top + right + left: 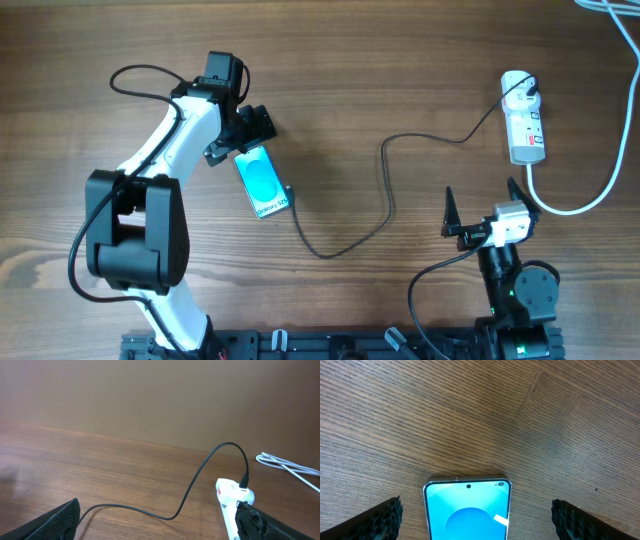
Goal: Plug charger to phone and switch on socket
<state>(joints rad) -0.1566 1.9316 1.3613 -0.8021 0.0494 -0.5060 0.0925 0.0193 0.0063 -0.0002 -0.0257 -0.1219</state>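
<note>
The thin black charger cable (pixel 385 180) is plugged in the white oblong socket strip (pixel 525 135), far right of the teal-screen smartphone (pixel 262 180). Its tip lies beside the phone's right long edge, not plugged in. Plugging into the phone and switching seem left. The left tool (pixel 240 140) above the phone and the right tool (pixel 482 205) stand wide open, empty.

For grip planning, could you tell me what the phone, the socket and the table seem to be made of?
Phone: glossy glass-like screen with a glare streak, pale rim perhaps metal. Socket: smooth white moulded plastic, by its look. Table: matte wood grain, possibly laminate.
</note>
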